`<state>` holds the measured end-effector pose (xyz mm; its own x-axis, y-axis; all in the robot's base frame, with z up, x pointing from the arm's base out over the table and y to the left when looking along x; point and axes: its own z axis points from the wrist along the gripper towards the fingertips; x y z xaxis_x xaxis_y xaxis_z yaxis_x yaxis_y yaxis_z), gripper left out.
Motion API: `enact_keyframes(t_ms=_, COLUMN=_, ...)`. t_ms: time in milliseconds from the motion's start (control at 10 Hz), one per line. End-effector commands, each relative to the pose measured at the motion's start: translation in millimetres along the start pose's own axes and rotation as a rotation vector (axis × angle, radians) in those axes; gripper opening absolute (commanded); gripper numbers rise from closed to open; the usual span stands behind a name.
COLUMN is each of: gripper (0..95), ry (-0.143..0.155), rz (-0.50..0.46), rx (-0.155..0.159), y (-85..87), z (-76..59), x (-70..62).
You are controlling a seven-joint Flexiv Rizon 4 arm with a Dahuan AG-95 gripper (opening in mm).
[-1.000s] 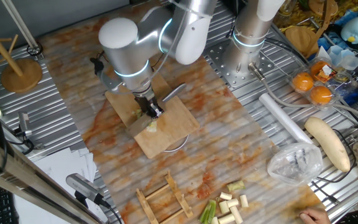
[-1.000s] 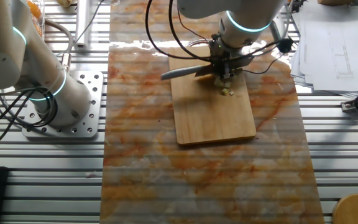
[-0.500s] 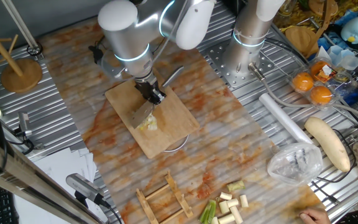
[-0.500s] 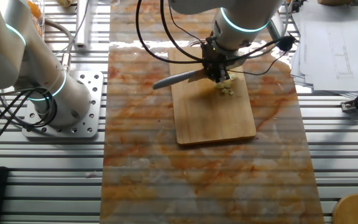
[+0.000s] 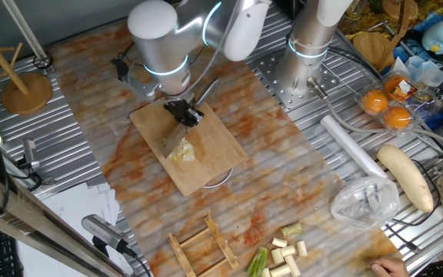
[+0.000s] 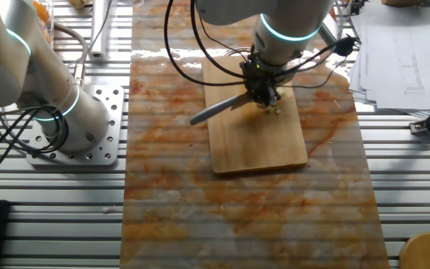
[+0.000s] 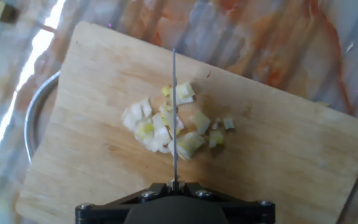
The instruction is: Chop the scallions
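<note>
Small pale yellowish scallions bits [image 7: 160, 127] lie in a heap in the middle of the wooden cutting board [image 7: 278, 162]. My gripper [image 7: 174, 185] is shut on a knife, whose blade [image 7: 174, 99] shows edge-on as a thin line across the heap. In one fixed view the gripper [image 5: 181, 112] stands over the board [image 5: 218, 150] with the blade [image 5: 175, 138] slanting down beside the bits [image 5: 183, 151]. The other fixed view shows the gripper [image 6: 263, 84], the grey knife handle [image 6: 215, 112] pointing left and the bits [image 6: 276, 110]. Uncut scallion segments [image 5: 283, 254] lie at the table's front.
A metal rim [image 7: 33, 118] sticks out from under the board. A wooden rack [image 5: 202, 246] lies near the uncut segments. To the right are a plastic bag [image 5: 364, 201], a long white radish [image 5: 406, 177], a white roll [image 5: 352, 146] and oranges [image 5: 387, 108]. A second arm's base [image 5: 306, 54] stands behind.
The hand has drawn back along the board, uncovering the heap of bits. The knife has swung round, its handle now pointing more down-left in the other fixed view.
</note>
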<state>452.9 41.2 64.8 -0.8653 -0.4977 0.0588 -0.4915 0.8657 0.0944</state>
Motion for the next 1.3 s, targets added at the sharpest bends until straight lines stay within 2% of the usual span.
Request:
enact_keyframes(t_ms=100, gripper=0.0, ry=-0.006, rz=0.000, rx=-0.006, y=-2.5, z=8.5, x=-2.9)
enact_keyframes(t_ms=200, gripper=0.0, ry=-0.010, rz=0.004, rx=-0.010, y=-1.7, z=11.0, x=-3.3)
enact_keyframes(t_ms=400, gripper=0.0, ry=-0.032, rz=0.024, rx=-0.015, y=5.7, z=24.7, x=-9.3)
enact_keyframes(t_ms=600, gripper=0.0, ry=-0.041, rz=0.048, rx=-0.013, y=11.9, z=34.5, x=-25.6)
enact_keyframes(t_ms=700, gripper=0.0, ry=-0.036, rz=0.055, rx=-0.009, y=13.6, z=37.3, x=-30.5)
enact_keyframes(t_ms=800, gripper=0.0, ry=-0.044, rz=0.051, rx=-0.003, y=13.4, z=39.5, x=-32.9)
enact_keyframes(t_ms=900, gripper=0.0, ry=-0.056, rz=0.066, rx=-0.021, y=14.4, z=41.4, x=-35.5)
enact_keyframes(t_ms=1000, gripper=0.0, ry=-0.041, rz=0.079, rx=-0.032, y=18.1, z=35.4, x=-33.7)
enact_keyframes(t_ms=1100, gripper=0.0, ry=-0.021, rz=0.076, rx=-0.026, y=20.5, z=25.8, x=-28.4)
enact_keyframes(t_ms=1200, gripper=0.0, ry=-0.002, rz=0.055, rx=-0.025, y=18.2, z=11.3, x=-19.8)
enact_keyframes(t_ms=1300, gripper=0.0, ry=0.013, rz=0.047, rx=-0.041, y=14.5, z=-0.2, x=-10.1)
